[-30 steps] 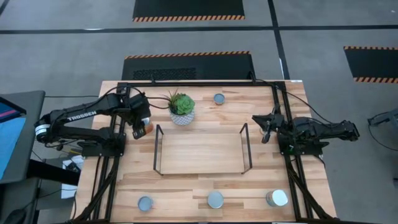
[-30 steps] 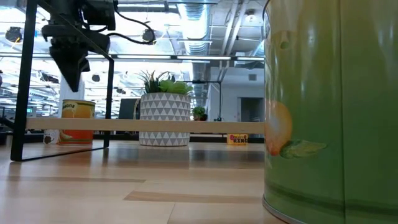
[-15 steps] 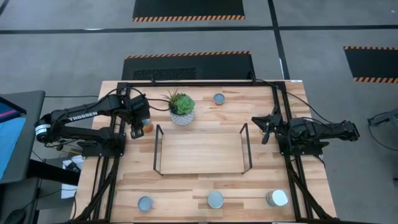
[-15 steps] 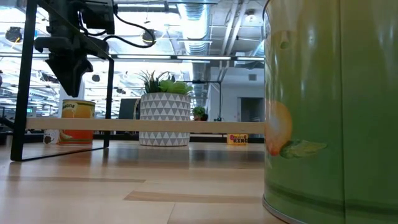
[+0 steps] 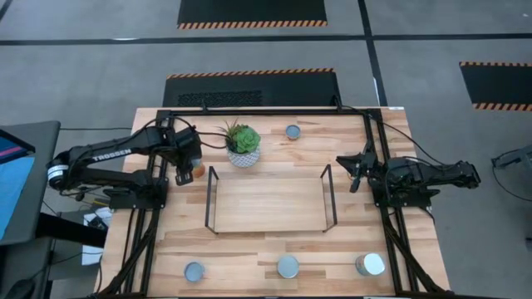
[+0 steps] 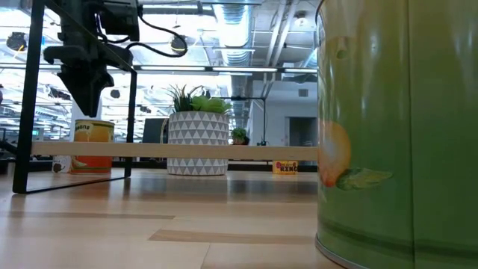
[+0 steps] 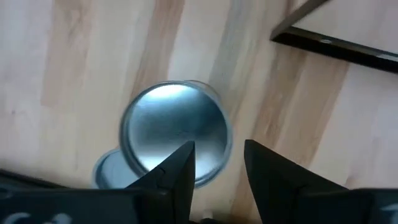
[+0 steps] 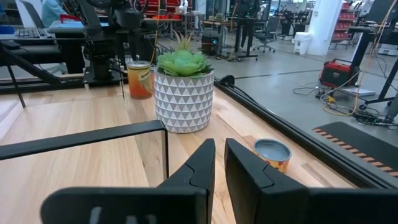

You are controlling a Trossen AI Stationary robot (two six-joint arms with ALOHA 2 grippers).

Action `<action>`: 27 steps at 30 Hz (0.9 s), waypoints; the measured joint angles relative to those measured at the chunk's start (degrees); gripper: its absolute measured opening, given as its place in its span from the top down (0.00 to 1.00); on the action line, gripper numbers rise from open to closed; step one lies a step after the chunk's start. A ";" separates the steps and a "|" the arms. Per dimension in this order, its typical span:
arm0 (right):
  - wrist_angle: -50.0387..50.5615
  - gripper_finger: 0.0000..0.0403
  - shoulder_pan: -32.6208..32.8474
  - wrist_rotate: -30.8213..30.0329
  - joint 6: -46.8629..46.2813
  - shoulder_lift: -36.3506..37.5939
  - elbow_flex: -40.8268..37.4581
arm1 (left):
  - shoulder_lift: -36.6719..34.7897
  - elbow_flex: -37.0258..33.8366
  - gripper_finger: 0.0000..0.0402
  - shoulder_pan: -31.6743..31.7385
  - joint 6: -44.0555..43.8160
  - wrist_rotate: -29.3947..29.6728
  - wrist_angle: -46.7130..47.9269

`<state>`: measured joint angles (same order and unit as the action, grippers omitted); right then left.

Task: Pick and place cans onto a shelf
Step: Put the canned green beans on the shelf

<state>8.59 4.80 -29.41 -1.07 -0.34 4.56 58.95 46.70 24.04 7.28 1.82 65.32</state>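
An orange-sided can (image 5: 198,171) with a silvery top (image 7: 174,130) stands on the table left of the shelf (image 5: 270,199), a light-wood board with black wire uprights. My left gripper (image 7: 217,168) hovers open just above this can; the low view shows its fingers (image 6: 82,93) over the can (image 6: 93,146). More cans stand at the far edge (image 5: 292,131) and along the near edge (image 5: 194,272), (image 5: 288,266), (image 5: 371,264). My right gripper (image 5: 356,170) waits shut at the shelf's right end.
A green succulent in a white pot (image 5: 243,145) stands just right of the orange-sided can, beyond the shelf's far left corner. The black table frame (image 5: 266,112) runs round the table. A green can (image 6: 396,134) fills the right of the low view.
My left gripper has gone down a little toward the orange-sided can and shifted slightly toward the table's left edge. The can has stayed where it was.
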 joint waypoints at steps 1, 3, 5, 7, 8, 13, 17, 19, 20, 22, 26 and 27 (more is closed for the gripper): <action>0.00 0.85 0.00 0.00 0.01 0.00 0.00 | 0.24 0.00 0.68 -0.01 -0.42 0.47 -0.11; -0.01 0.85 0.00 0.00 0.01 0.00 0.00 | 1.05 0.00 0.68 -0.09 -0.32 0.44 -0.14; -0.01 0.85 0.00 0.00 0.01 0.00 0.00 | 1.90 0.00 0.68 -0.42 -0.21 0.23 -0.28; -0.01 0.85 0.00 0.01 0.01 0.00 0.00 | 2.90 0.00 0.68 -0.76 0.39 0.06 -0.22; -0.01 0.85 0.00 0.00 0.01 0.00 0.00 | 3.46 0.00 0.68 -0.93 0.62 0.06 -0.19; -0.01 0.85 0.00 0.00 0.01 0.00 0.00 | 6.18 0.19 0.68 -1.58 0.16 0.52 -0.19; -0.01 0.85 0.00 0.00 0.01 0.00 0.00 | 7.34 0.28 0.68 -1.58 -0.80 0.38 -0.13; -0.01 0.85 0.00 0.00 0.01 0.00 0.00 | 7.38 0.28 0.69 -1.58 -1.05 0.38 -0.16; -0.01 0.85 0.00 0.00 0.01 0.00 0.00 | 7.37 0.26 0.71 -1.58 -1.26 0.43 -0.17; -0.03 0.85 0.00 0.00 0.01 -0.02 0.00 | 7.37 0.24 0.78 -1.56 -1.57 0.36 -0.28; -0.04 0.85 0.00 0.00 0.01 0.00 0.00 | 7.41 0.18 0.97 -1.61 -1.59 -0.32 -0.44; -0.03 0.85 0.00 0.00 0.01 0.00 0.00 | 7.42 0.19 0.97 -1.59 -1.59 -0.26 -0.50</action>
<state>8.56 4.80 -29.41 -1.06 -0.34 4.56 66.37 46.89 22.45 5.69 1.56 64.82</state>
